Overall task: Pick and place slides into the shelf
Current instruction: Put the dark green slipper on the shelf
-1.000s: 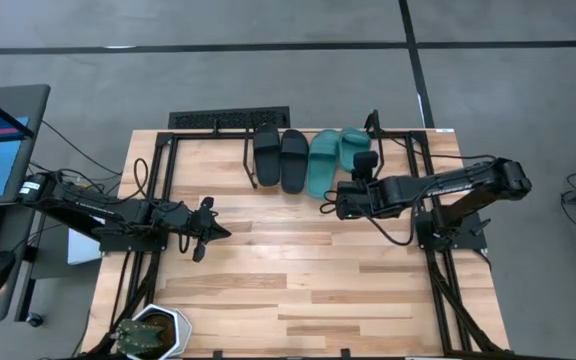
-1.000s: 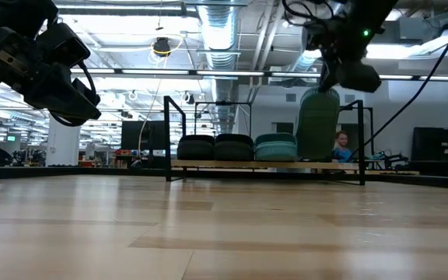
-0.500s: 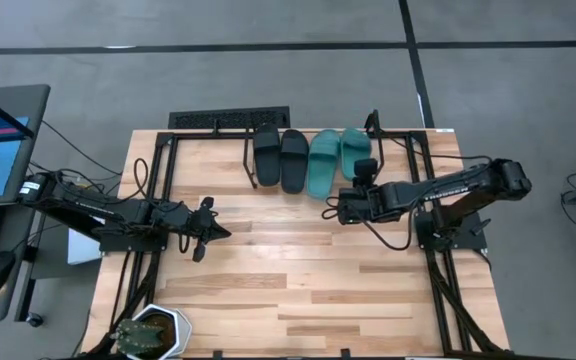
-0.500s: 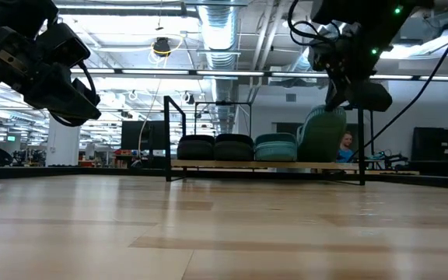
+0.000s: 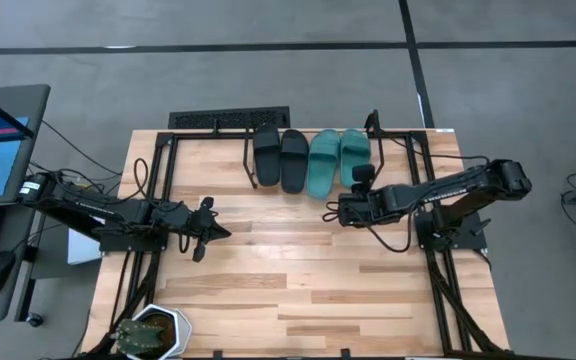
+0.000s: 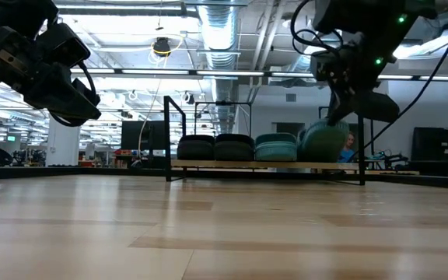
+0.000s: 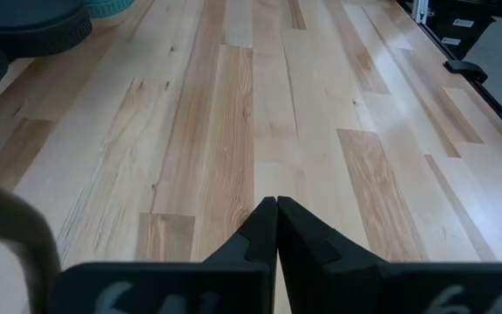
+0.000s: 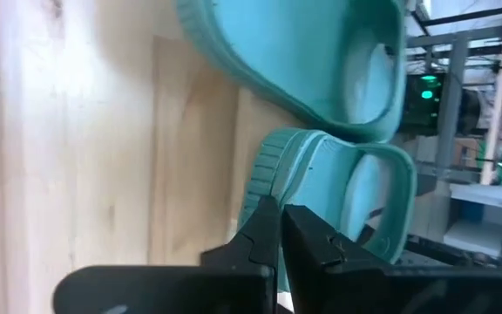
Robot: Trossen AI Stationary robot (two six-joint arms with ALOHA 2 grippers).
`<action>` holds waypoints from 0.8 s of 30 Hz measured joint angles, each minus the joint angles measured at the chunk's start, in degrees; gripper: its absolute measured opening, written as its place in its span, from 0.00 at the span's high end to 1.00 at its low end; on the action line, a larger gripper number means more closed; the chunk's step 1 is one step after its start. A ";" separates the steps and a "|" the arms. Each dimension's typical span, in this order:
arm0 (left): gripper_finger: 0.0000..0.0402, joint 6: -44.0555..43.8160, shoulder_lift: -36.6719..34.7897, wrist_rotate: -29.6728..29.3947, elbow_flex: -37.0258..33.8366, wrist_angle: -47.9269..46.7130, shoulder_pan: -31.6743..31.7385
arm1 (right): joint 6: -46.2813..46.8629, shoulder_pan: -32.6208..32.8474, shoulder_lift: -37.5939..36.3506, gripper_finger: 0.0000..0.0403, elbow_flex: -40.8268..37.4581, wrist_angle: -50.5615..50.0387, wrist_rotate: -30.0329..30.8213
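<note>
2 black slides and 2 teal green slides sit side by side in the shelf of thin black rods. The surface is pale blond wood in long planks with streaked brown grain. Both arms and each tool, left tool and right tool, are dark black. A black slotted grille lies behind, on grey floor crossed by black lines.

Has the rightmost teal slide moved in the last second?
Yes. In the low view the rightmost teal slide has tipped from standing on end to a lower tilt beside the other teal slide, still held and standing taller than it.
</note>
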 joint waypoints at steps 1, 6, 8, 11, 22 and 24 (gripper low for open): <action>1.00 -0.02 0.00 0.00 0.00 0.00 0.01 | -0.07 -0.02 0.00 1.00 -0.32 0.19 -0.47; 1.00 -0.02 0.00 0.00 0.00 0.02 0.01 | -0.18 -0.68 0.00 1.00 -2.08 1.01 -2.91; 1.00 -0.02 0.00 0.00 0.00 0.02 0.00 | 0.15 -0.63 0.00 1.00 -2.47 1.03 -3.08; 1.00 -0.02 0.00 0.00 -0.02 0.02 0.00 | 0.18 -0.63 0.00 1.00 -2.52 1.07 -4.60; 1.00 0.00 0.00 0.00 0.00 0.02 0.00 | -0.23 -2.71 0.00 0.82 -2.52 3.94 -9.64; 1.00 0.00 0.00 0.00 -0.02 0.02 -0.01 | -0.12 -3.45 0.00 0.76 -2.52 3.91 -10.97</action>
